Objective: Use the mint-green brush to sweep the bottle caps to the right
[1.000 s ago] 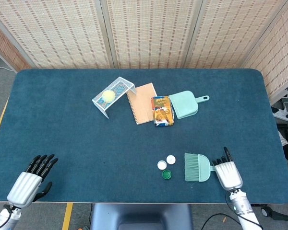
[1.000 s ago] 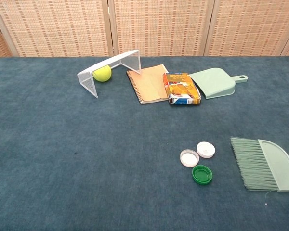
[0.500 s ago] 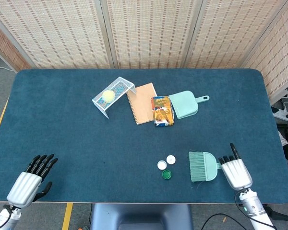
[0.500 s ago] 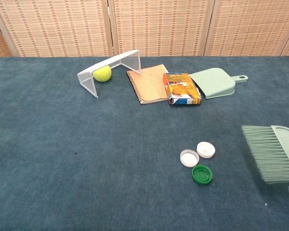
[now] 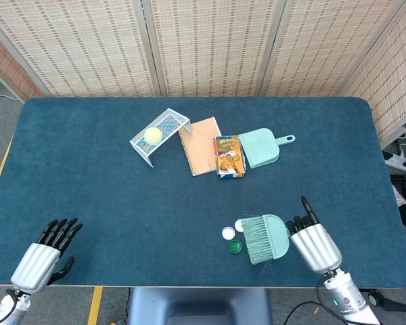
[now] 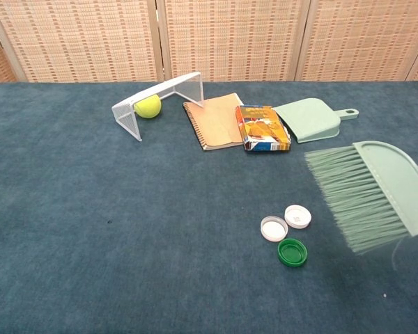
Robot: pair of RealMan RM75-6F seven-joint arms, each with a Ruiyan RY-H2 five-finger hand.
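Mint-green brush (image 6: 376, 191): pale bristles fanned, tilted above table.

Bright even light, soft shadows, sharp w/ no glare.

No text can be read anywhere: the printing on the small orange-and-blue cardboard box (image 6: 263, 127) is too blurred to make out.
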